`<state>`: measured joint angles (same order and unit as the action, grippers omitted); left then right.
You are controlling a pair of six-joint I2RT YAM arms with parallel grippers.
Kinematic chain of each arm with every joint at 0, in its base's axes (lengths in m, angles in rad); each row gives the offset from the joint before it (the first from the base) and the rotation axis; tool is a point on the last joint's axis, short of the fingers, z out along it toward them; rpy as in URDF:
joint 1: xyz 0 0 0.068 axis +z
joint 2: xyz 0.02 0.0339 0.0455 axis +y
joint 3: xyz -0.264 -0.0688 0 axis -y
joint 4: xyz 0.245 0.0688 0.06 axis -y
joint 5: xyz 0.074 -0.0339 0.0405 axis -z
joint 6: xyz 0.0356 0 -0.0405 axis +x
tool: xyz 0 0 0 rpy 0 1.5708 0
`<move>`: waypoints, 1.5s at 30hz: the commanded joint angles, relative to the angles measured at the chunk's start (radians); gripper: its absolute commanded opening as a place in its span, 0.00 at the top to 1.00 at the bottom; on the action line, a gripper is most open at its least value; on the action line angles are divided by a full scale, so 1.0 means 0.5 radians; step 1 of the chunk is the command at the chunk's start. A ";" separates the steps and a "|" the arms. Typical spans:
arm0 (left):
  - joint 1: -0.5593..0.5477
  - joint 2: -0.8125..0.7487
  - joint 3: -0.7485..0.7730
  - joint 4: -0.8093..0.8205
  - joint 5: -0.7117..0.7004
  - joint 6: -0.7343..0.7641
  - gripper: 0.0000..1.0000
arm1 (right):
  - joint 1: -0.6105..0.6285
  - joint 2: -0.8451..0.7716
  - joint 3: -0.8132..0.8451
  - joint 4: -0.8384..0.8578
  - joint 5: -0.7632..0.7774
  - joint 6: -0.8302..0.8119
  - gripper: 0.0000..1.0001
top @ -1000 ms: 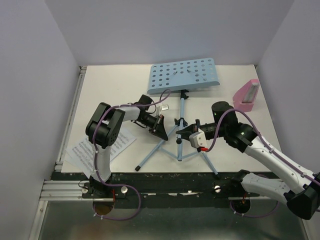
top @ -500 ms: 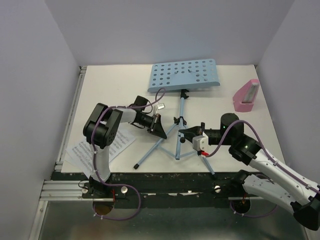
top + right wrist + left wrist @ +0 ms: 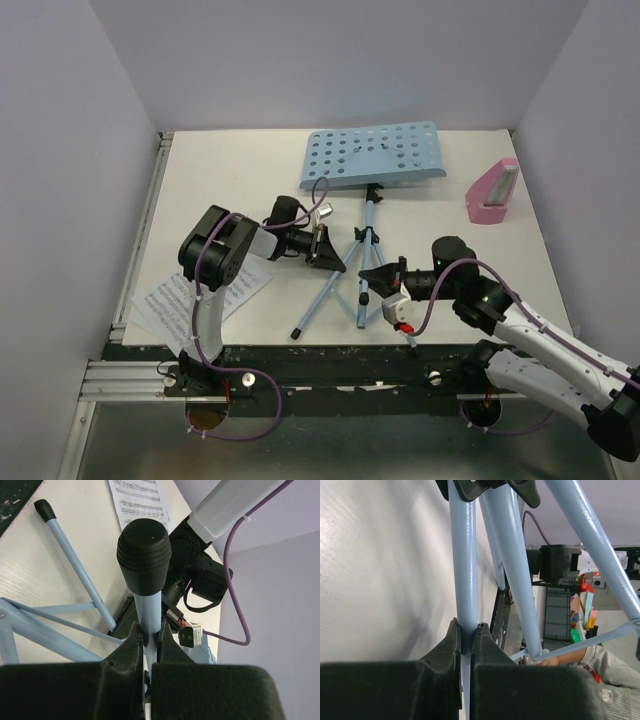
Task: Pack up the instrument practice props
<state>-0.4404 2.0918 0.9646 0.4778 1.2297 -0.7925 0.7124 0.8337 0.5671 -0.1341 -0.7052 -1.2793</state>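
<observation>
The light-blue music stand stands mid-table, its hole-punched desk at the back and its thin legs spread toward me. My left gripper is shut on the left leg; the left wrist view shows the gripper pinching that tube. My right gripper is shut on a middle leg close to its black rubber foot, which the right wrist view shows just beyond the fingers. White sheet-music pages lie at the near left under the left arm. The pink metronome sits at the far right.
A metal rail runs along the table's left edge and a black strip along the near edge. Grey walls close in the left, back and right sides. Another stand leg ends at a black foot near the front edge.
The stand's legs have been drawn closer together. The left gripper moved right with its leg, the right gripper moved nearer and slightly right with its leg, and the desk shifted slightly right.
</observation>
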 commanded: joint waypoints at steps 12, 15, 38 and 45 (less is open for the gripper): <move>-0.006 -0.112 0.028 0.622 0.443 -0.324 1.00 | -0.004 0.177 0.197 -1.243 0.339 -0.009 0.50; 0.000 -0.140 0.019 0.502 0.409 -0.219 1.00 | -0.041 0.082 0.372 -1.645 0.379 -0.012 0.37; 0.006 -0.192 0.077 -0.029 0.247 0.170 1.00 | -0.765 0.596 1.176 -1.202 0.113 2.333 0.20; -0.006 -0.284 0.087 -0.281 0.158 0.385 1.00 | -0.777 1.004 1.204 -0.904 0.229 3.310 0.15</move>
<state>-0.4225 2.0438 0.9848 0.3702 1.2297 -0.7418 0.3271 1.2694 1.1408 -0.6865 -0.6178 0.0154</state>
